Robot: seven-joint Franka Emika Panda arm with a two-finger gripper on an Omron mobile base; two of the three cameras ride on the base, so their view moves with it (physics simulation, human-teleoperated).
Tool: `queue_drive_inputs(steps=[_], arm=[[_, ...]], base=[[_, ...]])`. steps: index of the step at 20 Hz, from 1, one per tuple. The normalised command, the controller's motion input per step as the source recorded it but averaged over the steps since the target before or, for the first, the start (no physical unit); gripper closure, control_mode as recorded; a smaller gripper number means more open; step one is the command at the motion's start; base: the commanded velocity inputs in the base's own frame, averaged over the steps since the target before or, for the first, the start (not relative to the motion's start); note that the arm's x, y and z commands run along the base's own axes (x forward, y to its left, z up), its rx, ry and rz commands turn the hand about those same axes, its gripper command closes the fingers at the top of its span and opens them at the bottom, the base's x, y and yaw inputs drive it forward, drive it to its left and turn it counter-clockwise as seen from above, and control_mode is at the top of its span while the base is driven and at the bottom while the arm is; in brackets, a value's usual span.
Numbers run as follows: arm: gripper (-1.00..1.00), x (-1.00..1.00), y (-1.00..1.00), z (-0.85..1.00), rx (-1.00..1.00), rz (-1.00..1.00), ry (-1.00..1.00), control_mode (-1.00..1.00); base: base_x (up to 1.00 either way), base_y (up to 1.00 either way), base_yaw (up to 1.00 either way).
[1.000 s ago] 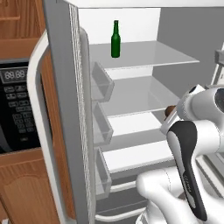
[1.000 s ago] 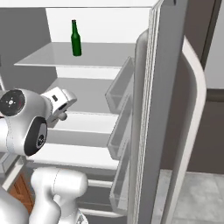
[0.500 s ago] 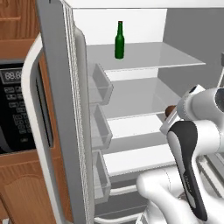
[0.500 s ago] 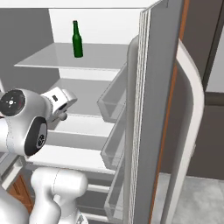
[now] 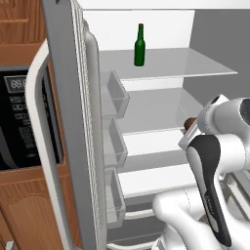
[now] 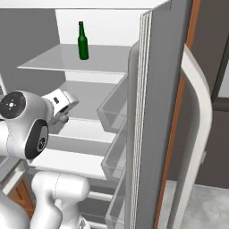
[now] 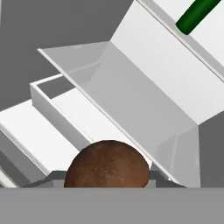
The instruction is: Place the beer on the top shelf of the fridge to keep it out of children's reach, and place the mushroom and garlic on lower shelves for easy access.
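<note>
Closest to me, my tool (image 7: 107, 181) is pinched on the small round brown-capped mushroom (image 7: 107, 165), whose cap bulges up right at the bottom of the hand view; from the left base view I can just make out its brown edge at the wrist, level with the second shelf. So the mushroom is in hand but not yet set down. I judge I am carrying it in toward one of the translucent grey-white lower shelves (image 5: 156, 107) of the tall grey steel fridge (image 6: 156, 89), whose doors stand open on either side. Farther back and higher, the slim dark green glass beer bottle with the red cap (image 5: 140, 45) stands upright on the topmost shelf panel (image 5: 195, 63), so that part looks done. I cannot see the garlic, so it remains to be dealt with.
</note>
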Motion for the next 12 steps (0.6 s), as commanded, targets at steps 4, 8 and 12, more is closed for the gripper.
queue_drive_inputs(steps=[4, 8, 12], arm=[[1.0, 0.31, -0.06, -0.15, 0.0, 0.04, 0.0, -1.0], [1.0, 0.54, 0.0, -0.28, 0.0, 0.04, 0.0, -1.0], [1.0, 0.59, 0.0, -0.31, 0.0, 0.0, 0.0, -1.0]], base=[[0.08, -0.01, 0.02], [0.0, 0.0, 0.0], [0.0, 0.0, 0.0]])
